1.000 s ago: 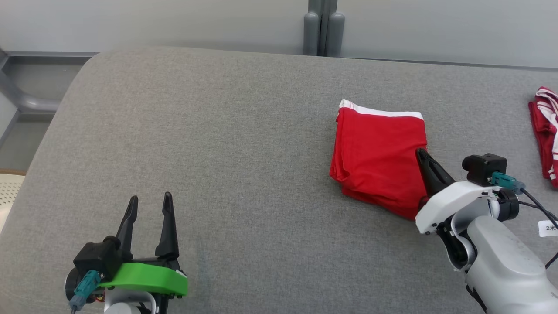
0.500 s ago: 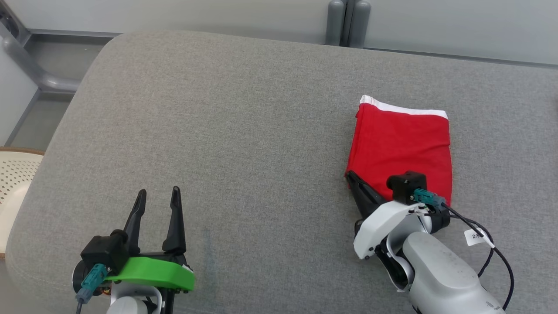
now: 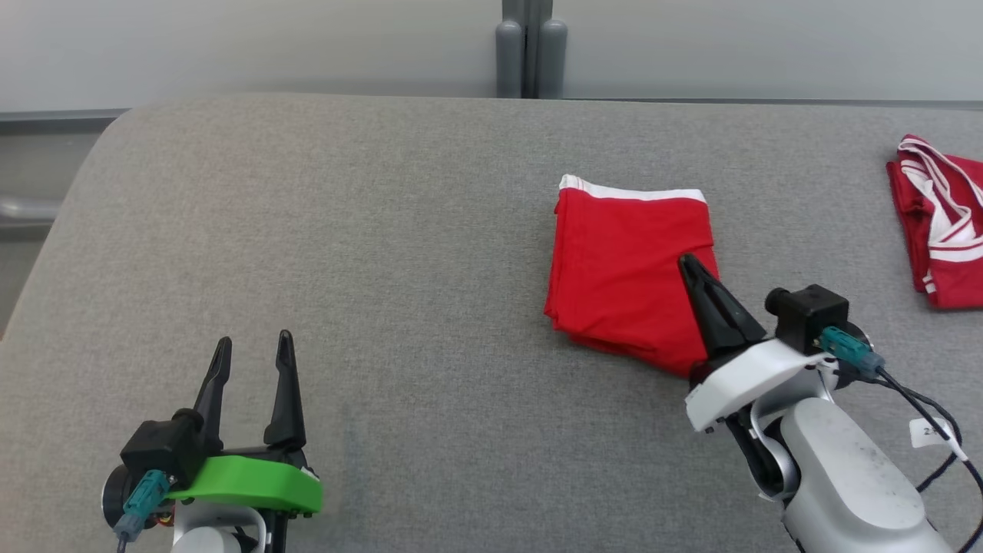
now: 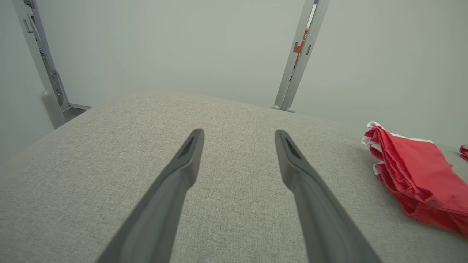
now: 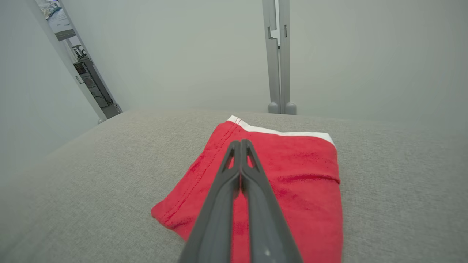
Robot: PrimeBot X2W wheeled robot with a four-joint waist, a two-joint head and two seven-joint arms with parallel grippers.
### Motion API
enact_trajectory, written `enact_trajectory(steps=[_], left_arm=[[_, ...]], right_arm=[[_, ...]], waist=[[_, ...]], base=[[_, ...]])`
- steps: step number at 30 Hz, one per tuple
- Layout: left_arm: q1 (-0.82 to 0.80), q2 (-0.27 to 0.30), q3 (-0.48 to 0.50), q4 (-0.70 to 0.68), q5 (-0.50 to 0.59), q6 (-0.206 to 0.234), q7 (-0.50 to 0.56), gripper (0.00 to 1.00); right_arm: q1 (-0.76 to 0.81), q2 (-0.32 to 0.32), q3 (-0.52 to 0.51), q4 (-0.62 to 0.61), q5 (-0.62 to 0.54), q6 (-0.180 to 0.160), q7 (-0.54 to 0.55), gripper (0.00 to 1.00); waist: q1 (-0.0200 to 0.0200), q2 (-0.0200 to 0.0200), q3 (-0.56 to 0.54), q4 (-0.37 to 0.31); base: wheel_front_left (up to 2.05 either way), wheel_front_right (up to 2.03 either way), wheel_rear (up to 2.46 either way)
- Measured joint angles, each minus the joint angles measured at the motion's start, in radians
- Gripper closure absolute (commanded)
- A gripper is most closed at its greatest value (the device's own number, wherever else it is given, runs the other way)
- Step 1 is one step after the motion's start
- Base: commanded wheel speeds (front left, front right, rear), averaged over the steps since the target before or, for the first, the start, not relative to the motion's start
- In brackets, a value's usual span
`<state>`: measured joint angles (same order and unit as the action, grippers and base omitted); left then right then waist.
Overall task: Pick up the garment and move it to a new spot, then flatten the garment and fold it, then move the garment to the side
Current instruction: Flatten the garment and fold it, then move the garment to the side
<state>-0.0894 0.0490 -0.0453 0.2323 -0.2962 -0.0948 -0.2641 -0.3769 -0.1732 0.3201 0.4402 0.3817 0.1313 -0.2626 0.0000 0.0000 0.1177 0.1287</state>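
The garment (image 3: 622, 284) is a pair of bright red shorts in soft knit cloth, folded into a rough rectangle, with a white waistband (image 3: 630, 192) along its far edge. Its top layer lies mostly smooth, with one shallow crease near the right side. The left wrist view shows its left edge as a stack of rippled layers. It lies flat right of the middle of the worktop (image 3: 384, 230), a wide padded slab covered in grey woven fabric with a rounded far-left corner.

The right tool (image 3: 686, 261) reaches over the near right part of the garment, its two long dark fingers pressed together at the tips but parted toward the base, with red cloth visible through the gap. I cannot tell whether the tips touch the cloth or hover just above it. The white wrist housing covers the garment's near right corner in the head view.

The left tool (image 3: 254, 339) sits well apart at the near left, above bare grey fabric, its fingers spread wide and holding nothing.

A second red garment with white stripes (image 3: 944, 230) lies bunched at the far right edge. A grey metal post (image 3: 525, 54) rises against the pale wall behind the worktop.
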Motion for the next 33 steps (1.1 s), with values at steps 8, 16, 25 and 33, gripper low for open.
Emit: enact_trajectory(steps=[8,16,25,33], left_arm=[[0.021,0.000,0.043,-0.004,0.054,-0.002,0.000,0.00],[0.054,0.000,0.077,-0.004,0.096,-0.011,0.000,0.00],[0.099,0.001,0.105,-0.004,0.140,-0.020,0.000,0.00],[0.134,0.010,0.111,-0.020,0.177,-0.025,0.000,0.00]], right_arm=[[0.129,-0.023,-0.135,-0.104,-0.063,0.000,0.000,0.00],[0.269,0.006,-0.237,-0.189,-0.100,0.000,0.000,0.00],[0.368,0.033,-0.271,-0.259,-0.144,0.000,0.000,0.00],[0.416,0.043,-0.271,-0.304,-0.174,0.000,0.000,0.00]], waist=[[0.0000,0.0000,-0.038,-0.074],[0.0000,0.0000,-0.090,-0.110],[0.0000,0.0000,-0.125,-0.119],[0.0000,0.0000,-0.141,-0.117]], base=[[0.00,0.00,0.00],[0.00,0.00,0.00],[0.00,0.00,0.00],[0.00,0.00,0.00]])
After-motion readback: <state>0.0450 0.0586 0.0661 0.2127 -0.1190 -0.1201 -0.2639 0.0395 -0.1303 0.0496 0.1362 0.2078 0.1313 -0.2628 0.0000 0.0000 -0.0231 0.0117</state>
